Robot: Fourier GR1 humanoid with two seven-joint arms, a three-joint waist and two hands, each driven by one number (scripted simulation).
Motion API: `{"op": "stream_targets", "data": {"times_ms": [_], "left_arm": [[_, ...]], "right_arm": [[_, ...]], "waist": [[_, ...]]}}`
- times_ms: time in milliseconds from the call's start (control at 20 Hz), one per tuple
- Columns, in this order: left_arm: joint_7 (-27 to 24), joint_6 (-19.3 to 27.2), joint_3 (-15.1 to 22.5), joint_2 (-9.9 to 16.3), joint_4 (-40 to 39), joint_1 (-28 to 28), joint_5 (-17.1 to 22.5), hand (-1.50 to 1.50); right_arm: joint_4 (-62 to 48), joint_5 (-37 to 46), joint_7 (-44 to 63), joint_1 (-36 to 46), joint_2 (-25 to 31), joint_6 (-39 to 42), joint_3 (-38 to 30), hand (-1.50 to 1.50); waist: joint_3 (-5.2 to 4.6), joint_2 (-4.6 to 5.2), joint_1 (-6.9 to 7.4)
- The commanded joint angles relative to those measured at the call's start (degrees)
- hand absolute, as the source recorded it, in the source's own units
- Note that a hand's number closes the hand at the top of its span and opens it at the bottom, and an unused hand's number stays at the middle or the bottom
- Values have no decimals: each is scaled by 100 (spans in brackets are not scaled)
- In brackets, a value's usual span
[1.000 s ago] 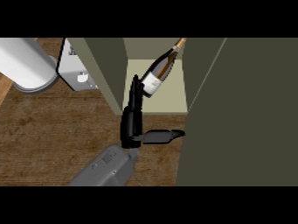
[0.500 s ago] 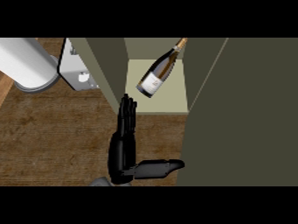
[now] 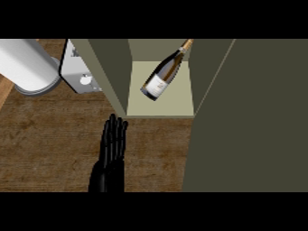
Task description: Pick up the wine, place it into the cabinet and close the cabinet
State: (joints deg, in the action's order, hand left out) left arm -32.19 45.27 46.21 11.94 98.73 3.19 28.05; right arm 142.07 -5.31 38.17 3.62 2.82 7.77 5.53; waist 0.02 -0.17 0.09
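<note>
Since half a second ago the hand (image 3: 111, 153) has drawn back toward the lower edge of the head view, its fingertips now stopping short of the cabinet's front edge instead of reaching up beside it, and the thumb that stuck out to the right no longer shows. The wine bottle (image 3: 163, 74) lies tilted on the pale shelf inside the cabinet (image 3: 209, 76), neck toward the upper right and base toward the lower left, its light label facing up; nothing touches it. The hand, which I take to be the left one, is held flat with straight fingers close together, pointing up the view, holding nothing, over the brown wooden counter (image 3: 43, 135). The cabinet door (image 3: 263, 117) stands open, filling the right side as a dark olive panel. To the left, a white cylinder (image 3: 16, 63) sits beside a grey appliance (image 3: 79, 72) with a small knob.
</note>
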Motion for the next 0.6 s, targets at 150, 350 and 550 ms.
{"op": "stream_targets", "data": {"times_ms": [150,350,550], "left_arm": [[30,-700,-97,968,1034,-805,146,-150],[173,-1067,-347,1503,1645,-1039,228,-150],[-138,-1435,-599,1598,1370,-1358,265,-150]], "right_arm": [[580,-908,462,-314,71,283,156,150],[711,-390,270,-561,19,452,659,150],[492,-303,547,-234,-140,306,1031,150]], "waist": [[-2,-1,-1],[-2,-3,-13],[-7,4,7]]}}
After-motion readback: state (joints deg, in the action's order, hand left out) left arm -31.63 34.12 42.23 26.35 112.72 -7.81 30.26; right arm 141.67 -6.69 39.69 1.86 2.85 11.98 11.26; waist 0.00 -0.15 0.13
